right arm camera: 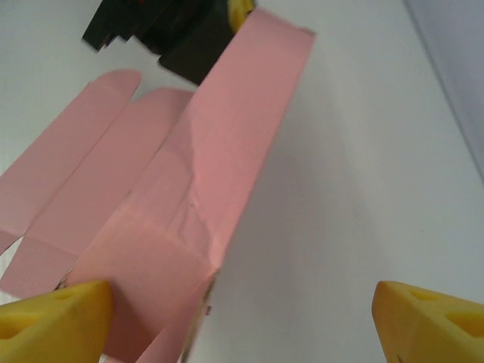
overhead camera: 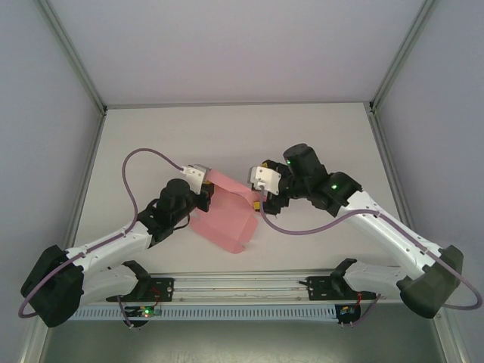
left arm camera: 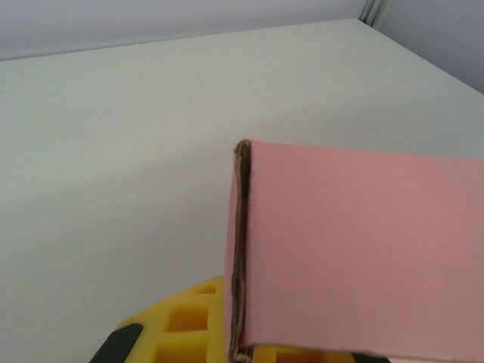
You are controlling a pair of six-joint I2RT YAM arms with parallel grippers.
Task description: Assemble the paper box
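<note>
Right gripper (right arm camera: pixel 242 299) yellow fingers (right arm camera: pixel 53 318) standing wide apart, nothing gripped between them, one touching paper box (right arm camera: pixel 219 151) near corner. Box lying partly folded on table (overhead camera: pixel 227 128) centre, between both arms: one long panel standing raised, flaps lying flat. Left gripper (overhead camera: pixel 209 192) pinching raised panel's far end, jaws closing on card.

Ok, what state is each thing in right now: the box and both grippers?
paper box: part-folded, one panel raised between the arms, flaps flat and unfolded on the table.
left gripper: shut on the raised panel's end.
right gripper: open wide, panel beside one finger.
</note>
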